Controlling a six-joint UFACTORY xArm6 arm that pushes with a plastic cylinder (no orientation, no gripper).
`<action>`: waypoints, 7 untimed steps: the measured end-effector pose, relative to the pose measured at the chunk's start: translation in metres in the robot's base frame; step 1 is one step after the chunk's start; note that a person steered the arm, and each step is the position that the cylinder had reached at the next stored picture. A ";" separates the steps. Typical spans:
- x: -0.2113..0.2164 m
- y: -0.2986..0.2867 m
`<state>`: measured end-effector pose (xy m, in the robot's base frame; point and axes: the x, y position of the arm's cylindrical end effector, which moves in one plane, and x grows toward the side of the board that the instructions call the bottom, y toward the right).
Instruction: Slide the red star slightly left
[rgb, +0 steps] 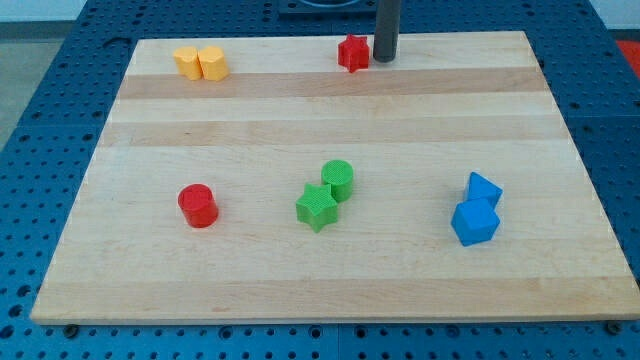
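Note:
The red star (352, 53) lies near the view's top edge of the wooden board (250, 110), a little right of centre. My tip (385, 58) stands just to the star's right, close beside it or touching its right side; I cannot tell which. The dark rod rises straight up out of the view's top.
Two yellow blocks (200, 62) sit together at the top left. A red cylinder (198, 206) is at the lower left. A green cylinder (338, 179) touches a green star (317, 207) at centre. Two blue blocks (476, 210) sit together at the lower right.

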<state>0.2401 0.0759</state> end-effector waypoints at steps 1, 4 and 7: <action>0.000 0.000; 0.004 -0.026; 0.004 -0.054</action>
<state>0.2444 0.0223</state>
